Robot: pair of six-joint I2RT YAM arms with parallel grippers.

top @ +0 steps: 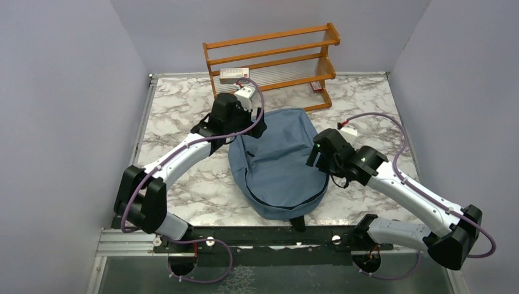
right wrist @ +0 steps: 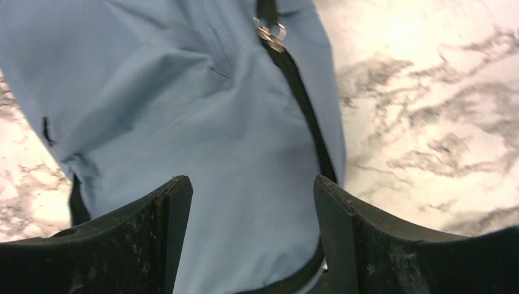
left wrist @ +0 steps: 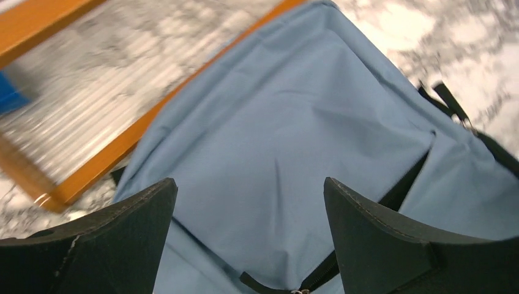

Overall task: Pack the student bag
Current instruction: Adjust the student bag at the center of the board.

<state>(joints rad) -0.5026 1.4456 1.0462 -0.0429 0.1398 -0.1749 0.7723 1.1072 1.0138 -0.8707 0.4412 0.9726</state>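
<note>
I see both released — left gripper [left wrist: 251, 187] and right gripper [right wrist: 252, 184] hang spread over the student bag [top: 278, 165], gripping nothing.

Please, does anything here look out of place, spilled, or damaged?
Nothing stands out. The student bag lies flat on the marble table with no visible tear, the wooden rack stands upright, and nothing is spilled.

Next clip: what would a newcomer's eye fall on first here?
A dusty-blue backpack lies flat mid-table on the marble top. The left gripper hangs open over its far end, the right gripper open over its zippered right edge. An orange wooden rack stands behind.
</note>
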